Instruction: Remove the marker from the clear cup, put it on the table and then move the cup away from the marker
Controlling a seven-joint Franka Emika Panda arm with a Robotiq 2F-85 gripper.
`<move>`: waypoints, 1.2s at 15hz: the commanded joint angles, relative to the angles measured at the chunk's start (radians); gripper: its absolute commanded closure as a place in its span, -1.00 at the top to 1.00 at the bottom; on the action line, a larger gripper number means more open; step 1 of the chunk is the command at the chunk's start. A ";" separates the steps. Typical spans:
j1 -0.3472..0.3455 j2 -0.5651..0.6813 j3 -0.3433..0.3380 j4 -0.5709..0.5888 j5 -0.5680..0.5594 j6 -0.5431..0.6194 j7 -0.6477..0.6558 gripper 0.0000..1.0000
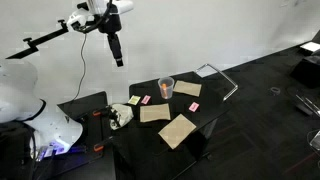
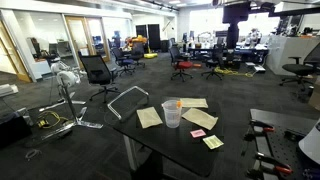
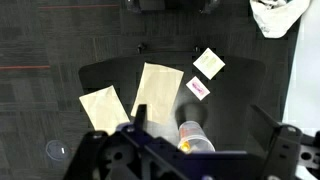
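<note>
While hanging high with pincer spread wide and empty: well apart from clear cup on bench, down and sideways in an exterior view. Standing in cup: marker, long axis near vertical. Probably needs lateral shift, then straight-down approach.

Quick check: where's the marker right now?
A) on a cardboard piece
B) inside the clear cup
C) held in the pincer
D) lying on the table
B: in an exterior view the orange marker shows inside the clear cup, while the pincer hangs high above the cup, apart from it.
</note>
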 commanded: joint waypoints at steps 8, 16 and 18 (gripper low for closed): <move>-0.005 0.000 0.005 0.002 0.003 -0.002 -0.002 1.00; -0.006 0.039 0.004 0.028 0.000 0.037 -0.003 1.00; -0.005 0.068 0.007 0.049 -0.007 0.077 -0.009 1.00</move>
